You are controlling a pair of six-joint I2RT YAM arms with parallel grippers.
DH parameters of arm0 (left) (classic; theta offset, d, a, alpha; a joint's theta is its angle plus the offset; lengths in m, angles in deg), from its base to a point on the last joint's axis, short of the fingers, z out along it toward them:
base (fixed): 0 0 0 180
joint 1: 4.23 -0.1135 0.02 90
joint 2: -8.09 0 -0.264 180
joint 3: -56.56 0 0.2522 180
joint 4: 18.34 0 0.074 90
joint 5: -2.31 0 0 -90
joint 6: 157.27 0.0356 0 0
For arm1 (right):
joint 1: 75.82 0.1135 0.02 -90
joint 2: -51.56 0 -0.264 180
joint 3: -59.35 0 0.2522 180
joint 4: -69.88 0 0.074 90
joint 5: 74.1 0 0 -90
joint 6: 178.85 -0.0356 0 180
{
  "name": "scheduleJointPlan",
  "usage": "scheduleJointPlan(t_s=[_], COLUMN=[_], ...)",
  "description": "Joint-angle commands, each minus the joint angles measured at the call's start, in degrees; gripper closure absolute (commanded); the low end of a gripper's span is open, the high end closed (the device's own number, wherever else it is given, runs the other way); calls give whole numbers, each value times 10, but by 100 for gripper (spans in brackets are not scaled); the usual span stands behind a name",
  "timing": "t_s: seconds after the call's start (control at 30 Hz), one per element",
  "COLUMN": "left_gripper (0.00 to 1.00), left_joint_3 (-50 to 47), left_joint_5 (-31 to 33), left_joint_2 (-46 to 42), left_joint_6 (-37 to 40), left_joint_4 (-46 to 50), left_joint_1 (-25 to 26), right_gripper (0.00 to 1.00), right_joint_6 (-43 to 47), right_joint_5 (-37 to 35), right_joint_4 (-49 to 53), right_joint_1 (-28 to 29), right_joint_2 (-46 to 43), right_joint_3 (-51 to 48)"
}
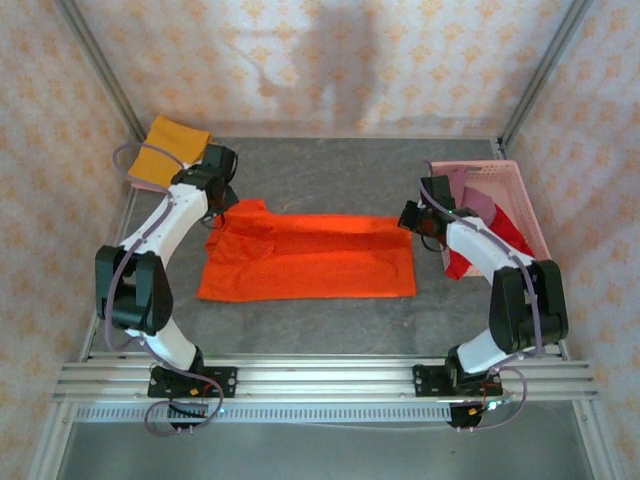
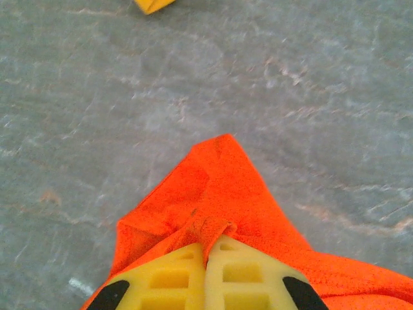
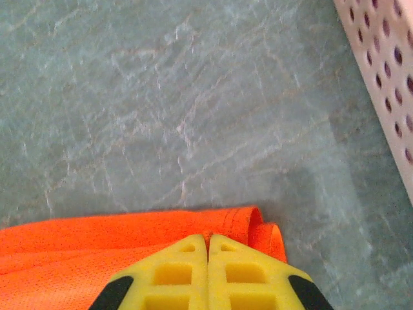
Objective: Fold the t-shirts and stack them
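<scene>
Now your left gripper point(image 2: 206, 250) and right gripper point(image 3: 208, 244) each clamp tight on opposite ends of the orange t-shirt point(image 1: 310, 262).

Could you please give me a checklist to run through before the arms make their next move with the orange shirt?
1. Grip of left gripper on orange shirt, far left end: ok.
2. Grip of right gripper on its far right corner: ok.
3. Shirt lying flat: not ok, rumpled near left gripper.
4. All layers pinched: cannot tell.
5. Folded yellow shirt apart from orange shirt: ok.
</scene>
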Motion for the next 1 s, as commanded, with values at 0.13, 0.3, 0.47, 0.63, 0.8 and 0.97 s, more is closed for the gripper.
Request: scheduleJointPlan(t_s=[0.13, 0.3, 0.47, 0.63, 0.8, 0.97], left_gripper=[100, 100, 100, 100, 100, 100], left_joint_3=[-86, -126, -155, -180, -205, -217], left_joint_5=[26, 15, -2, -26, -29, -37], left_joint_2=[-89, -128, -162, -190, -214, -220], left_joint_6=[-11, -15, -16, -15, -17, -18], left_joint_4=[24, 41, 59, 77, 90, 98], left_joint_1=[-4, -4, -4, -4, -4, -4], right_gripper=[100, 100, 100, 100, 100, 100], right_joint_6=[0, -6, -7, -9, -8, -10], right_joint_5=[-17, -15, -21, -23, -20, -4], right_joint_4=[42, 48, 45, 42, 41, 48], right_joint_1=[7, 7, 7, 7, 7, 7], right_joint_2=[-64, -78, -69, -56, -57, -59], right_joint_3=[-49, -73, -79, -63, -46, -43])
